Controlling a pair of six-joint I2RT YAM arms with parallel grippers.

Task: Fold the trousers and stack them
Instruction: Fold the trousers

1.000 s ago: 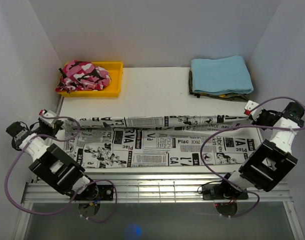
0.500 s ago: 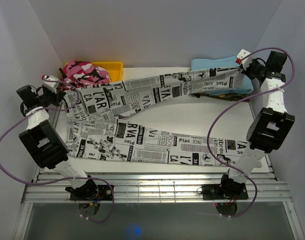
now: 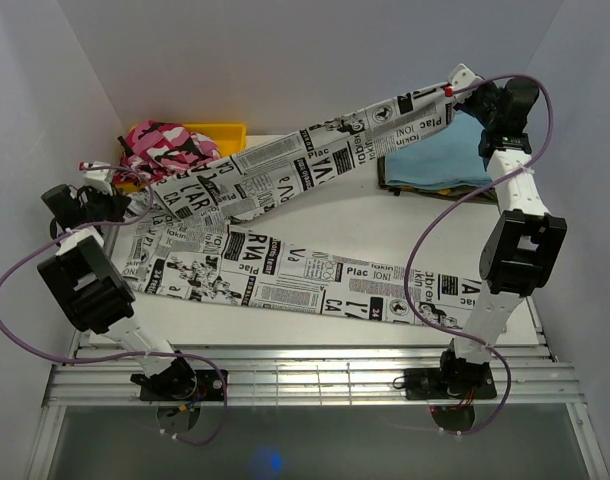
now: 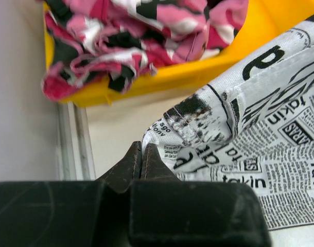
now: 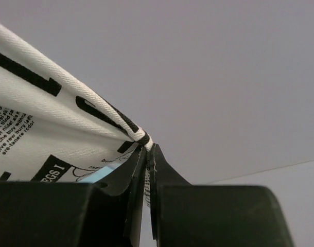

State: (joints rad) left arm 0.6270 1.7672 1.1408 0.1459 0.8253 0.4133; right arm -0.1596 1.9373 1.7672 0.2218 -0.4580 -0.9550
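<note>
Left tool (image 4: 141, 147) is pinched tight on an edge of the trousers (image 3: 285, 180) beside the yellow tray (image 3: 235, 135), which holds a crumpled pink camouflage garment (image 3: 165, 150). Right tool (image 5: 149, 149) is clamped on the far end, raised over a light blue cloth (image 3: 435, 160). White fabric, black newsprint reading "Plac" and "takin"; one leg stretched between them, the other on the counter (image 3: 385, 220).

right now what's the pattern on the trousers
The trousers are white with black newspaper-style text and pictures, clearest in the top external view.
</note>
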